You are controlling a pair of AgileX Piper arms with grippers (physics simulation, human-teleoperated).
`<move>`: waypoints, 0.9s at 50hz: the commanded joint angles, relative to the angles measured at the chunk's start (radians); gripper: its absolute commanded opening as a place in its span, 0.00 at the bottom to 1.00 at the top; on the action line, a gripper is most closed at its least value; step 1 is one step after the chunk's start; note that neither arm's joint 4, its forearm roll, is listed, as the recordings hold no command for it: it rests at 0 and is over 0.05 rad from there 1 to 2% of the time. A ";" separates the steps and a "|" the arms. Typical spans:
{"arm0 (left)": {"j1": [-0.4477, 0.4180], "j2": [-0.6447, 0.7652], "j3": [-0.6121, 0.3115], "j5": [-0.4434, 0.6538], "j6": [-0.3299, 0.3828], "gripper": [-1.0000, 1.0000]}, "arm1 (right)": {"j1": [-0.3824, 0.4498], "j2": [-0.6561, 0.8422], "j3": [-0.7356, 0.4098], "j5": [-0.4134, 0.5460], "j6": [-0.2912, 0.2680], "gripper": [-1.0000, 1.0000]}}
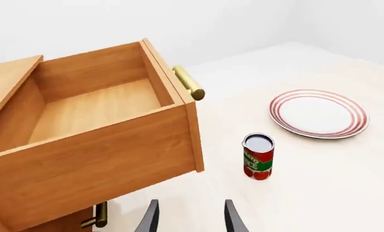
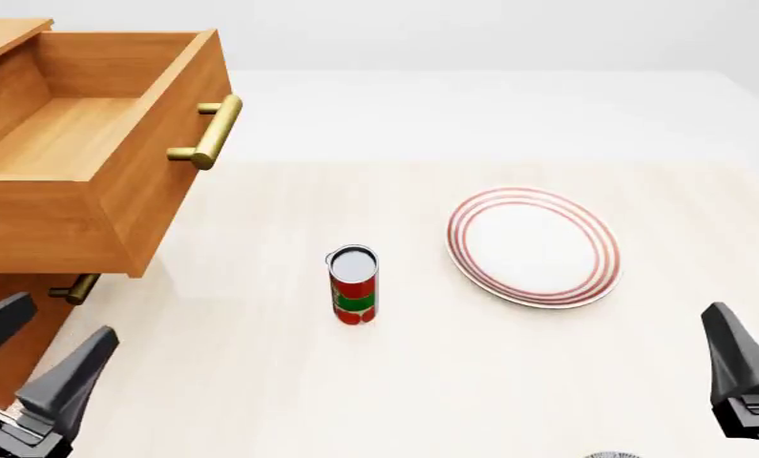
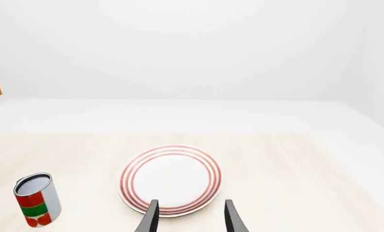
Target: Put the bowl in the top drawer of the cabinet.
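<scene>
Top drawer [image 2: 86,143] pulled open; bowl possibly out of view; both grippers parted.

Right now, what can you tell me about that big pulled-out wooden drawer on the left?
The top drawer is an open-topped box of orange-brown wood with visible grain, pulled far out of the cabinet so it overhangs the table. Its inside looks empty: only the bare wooden floor shows. A horizontal brass bar handle sits on two short posts on its front. Below it, a lower drawer's brass handle peeks out. Nothing is touching the drawer.
</scene>
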 commanded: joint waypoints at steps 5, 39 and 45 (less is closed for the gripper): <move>-0.213 0.040 -0.097 0.118 0.009 1.00 | -0.001 -0.002 0.000 0.002 0.000 1.00; -0.457 0.387 -0.204 -0.026 0.059 1.00 | -0.001 -0.002 0.000 0.002 0.000 1.00; -0.491 0.460 -0.249 -0.049 0.047 1.00 | -0.001 -0.002 0.000 0.002 0.000 1.00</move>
